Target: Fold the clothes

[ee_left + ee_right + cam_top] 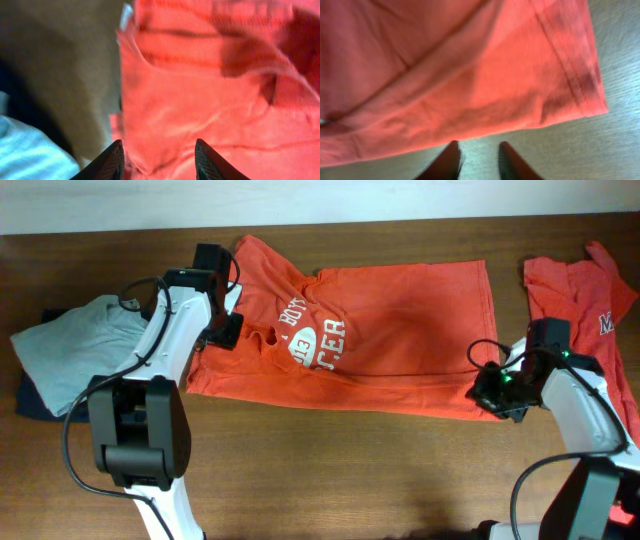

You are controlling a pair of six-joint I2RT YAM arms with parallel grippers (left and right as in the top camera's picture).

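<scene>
Two orange-red T-shirts show overhead: the lettered shirt (pixel 400 330) spread at centre, a second shirt (pixel 580 280) at upper right. The wrist views reveal the jaws: left gripper (pixel 159 142) half-open above the lettered shirt, right gripper (pixel 479 144) narrowly parted over the table (pixel 600 150), both empty.

"What is on the brown worktop (pixel 330 470)?"

"A big orange shirt (pixel 400 330) lies flat in the middle, white letters up."

"And beside it?"

"Left of the big orange shirt is a grey cloth (pixel 70 345) on a dark blue cloth (pixel 30 400). Right of it lies a second orange shirt (pixel 580 285), apart from it."
</scene>
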